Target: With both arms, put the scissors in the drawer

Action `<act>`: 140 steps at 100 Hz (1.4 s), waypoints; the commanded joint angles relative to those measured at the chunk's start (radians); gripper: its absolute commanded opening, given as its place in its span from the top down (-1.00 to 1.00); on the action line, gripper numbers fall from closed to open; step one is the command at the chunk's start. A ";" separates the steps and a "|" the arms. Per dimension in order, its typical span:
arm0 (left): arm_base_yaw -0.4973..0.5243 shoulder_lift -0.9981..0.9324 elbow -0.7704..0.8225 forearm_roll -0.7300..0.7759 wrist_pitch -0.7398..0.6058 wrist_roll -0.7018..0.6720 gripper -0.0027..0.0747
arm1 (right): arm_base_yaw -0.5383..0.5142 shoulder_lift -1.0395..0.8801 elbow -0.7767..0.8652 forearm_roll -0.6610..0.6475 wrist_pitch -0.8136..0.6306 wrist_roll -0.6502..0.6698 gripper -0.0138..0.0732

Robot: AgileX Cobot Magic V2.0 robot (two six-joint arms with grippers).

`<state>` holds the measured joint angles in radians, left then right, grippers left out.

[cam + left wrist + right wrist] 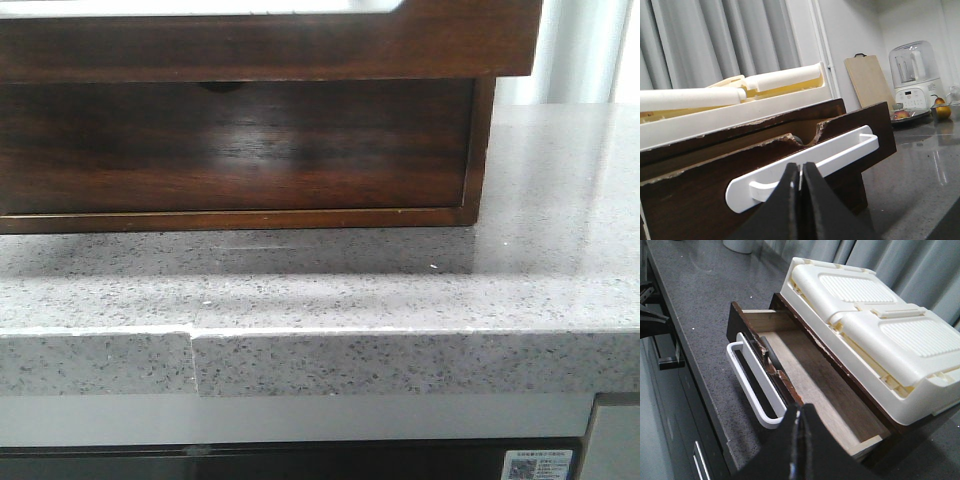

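The drawer (810, 380) of the dark wooden cabinet stands pulled out, its wooden floor bare. Its brown front (695, 200) carries a long white handle (840, 150), which also shows in the right wrist view (747, 385). In the front view the drawer front (270, 50) runs along the top. A small grey piece (766, 356), perhaps the scissors, lies just behind the drawer front, mostly hidden. My left gripper (801, 167) is shut and empty, close in front of the handle's middle. My right gripper (800, 412) is shut and empty, above the drawer front's near end.
A cream plastic box (875, 325) sits on top of the cabinet (240, 150). The grey speckled counter (350, 290) ends in a front edge near the camera. A cutting board (867, 82), a blender (912, 70) and fruit (941, 111) stand beyond the cabinet.
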<state>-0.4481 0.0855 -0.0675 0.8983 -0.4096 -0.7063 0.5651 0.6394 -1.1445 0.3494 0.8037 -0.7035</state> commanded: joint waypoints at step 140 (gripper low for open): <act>-0.005 0.011 -0.018 -0.074 -0.031 -0.021 0.99 | 0.000 -0.496 0.663 0.036 -0.268 0.040 0.78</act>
<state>-0.4481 0.0855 -0.0562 0.8584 -0.4032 -0.7170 0.5651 0.1341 -0.4574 0.3712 0.6051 -0.6644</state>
